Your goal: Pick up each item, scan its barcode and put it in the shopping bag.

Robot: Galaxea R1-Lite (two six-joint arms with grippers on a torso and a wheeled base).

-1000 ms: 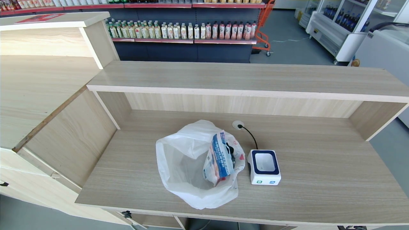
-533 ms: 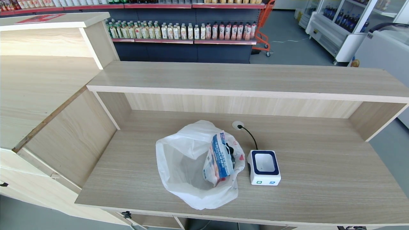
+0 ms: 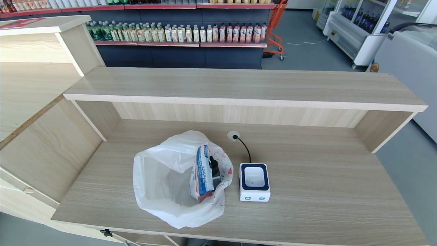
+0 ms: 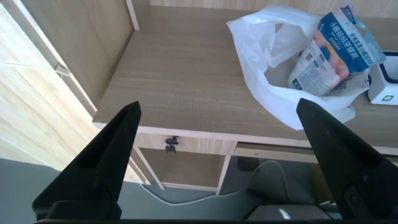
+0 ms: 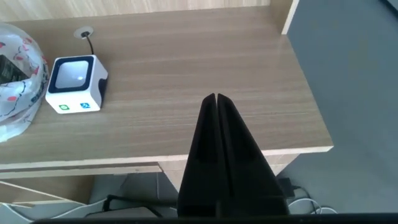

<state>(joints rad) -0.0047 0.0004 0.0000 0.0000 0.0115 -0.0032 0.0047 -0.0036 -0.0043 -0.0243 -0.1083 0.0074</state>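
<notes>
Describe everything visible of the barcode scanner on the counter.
The barcode scanner is a small white box, seemingly plastic, with a dark blue frame around a pale top window and green and blue marks on its near face. It stands flat on the wooden counter, just right of the shopping bag. A black cable runs from its back into a round counter hole.

Left gripper (image 4: 219,104): jaws spread wide, the two dark fingers (image 4: 106,162) far apart and tapering to blunt tips. Right gripper (image 5: 216,98): fingers pressed flat together, tips meeting. Both wrists pitched forward and down.
</notes>
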